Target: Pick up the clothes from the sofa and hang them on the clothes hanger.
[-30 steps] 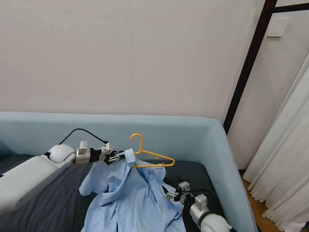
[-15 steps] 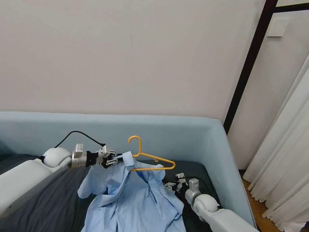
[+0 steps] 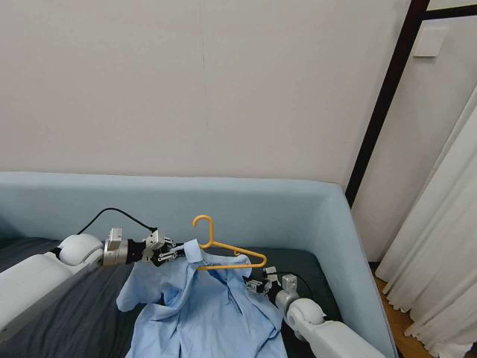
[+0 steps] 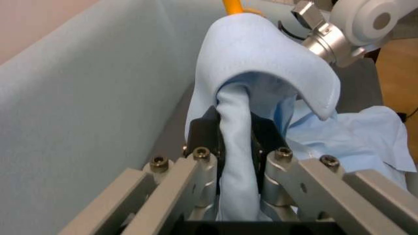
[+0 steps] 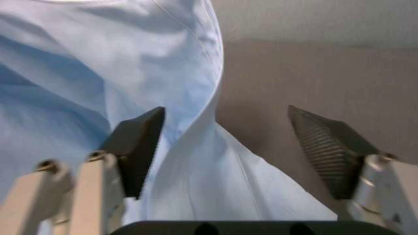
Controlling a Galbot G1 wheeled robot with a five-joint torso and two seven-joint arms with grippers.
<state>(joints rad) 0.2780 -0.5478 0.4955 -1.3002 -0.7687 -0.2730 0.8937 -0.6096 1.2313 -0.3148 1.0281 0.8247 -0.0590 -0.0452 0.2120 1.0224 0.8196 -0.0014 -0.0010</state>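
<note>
Head view, left to right: left claw [image 3: 173, 252] is clamped tight on the collar of the light blue shirt [image 3: 209, 317], holding it up over the sofa [image 3: 298, 212]. The yellow hanger [image 3: 227, 256] is tucked in at the collar, hook up. Right claw [image 3: 258, 284] sits low at the shirt's right edge, fingers wide apart, with some fabric lying between them.
</note>
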